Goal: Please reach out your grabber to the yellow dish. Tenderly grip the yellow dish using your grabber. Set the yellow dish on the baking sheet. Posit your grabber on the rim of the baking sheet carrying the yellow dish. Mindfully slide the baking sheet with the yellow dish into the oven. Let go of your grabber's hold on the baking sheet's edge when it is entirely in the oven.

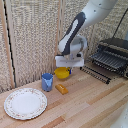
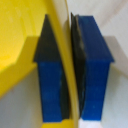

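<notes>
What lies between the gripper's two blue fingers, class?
The wrist view shows the thin rim of the yellow dish wedged between the two blue fingers of the gripper.

My arm [image 1: 80,30] is white with a dark grey panel along its side; my two fingers [image 2: 92,70] are blocky, deep blue, with black pads.

The surface [image 1: 95,107] is pale, matt planked wood. The dish [image 2: 15,45] looks like smooth, glossy yellow plastic. The pincer's fingers [image 2: 92,75] carry matt black pads. The oven [image 1: 114,52] is a dark box and the sheet [image 1: 96,74] is dark, ridged metal.
</notes>
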Controlling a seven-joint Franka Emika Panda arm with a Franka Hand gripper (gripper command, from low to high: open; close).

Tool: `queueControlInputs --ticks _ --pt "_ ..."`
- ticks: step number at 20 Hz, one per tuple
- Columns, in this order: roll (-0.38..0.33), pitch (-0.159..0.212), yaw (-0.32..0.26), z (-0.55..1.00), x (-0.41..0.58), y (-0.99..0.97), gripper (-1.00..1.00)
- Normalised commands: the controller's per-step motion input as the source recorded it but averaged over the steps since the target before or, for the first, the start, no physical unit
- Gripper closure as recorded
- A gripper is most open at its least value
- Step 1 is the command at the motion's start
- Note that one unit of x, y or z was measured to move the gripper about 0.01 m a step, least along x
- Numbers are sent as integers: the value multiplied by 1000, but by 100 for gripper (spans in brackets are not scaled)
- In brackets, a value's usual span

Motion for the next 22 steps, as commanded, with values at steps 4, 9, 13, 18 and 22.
queueControlInputs --ticks 4,9,13,18,22 --pt "-18 110 -305 823 244 -193 100" --pt "-5 12 -300 716 168 -207 100" --pt "0 0 -233 706 172 -435 100" --pt "0 26 -125 703 95 -767 100" --pt "0 26 -85 599 10 -899 100"
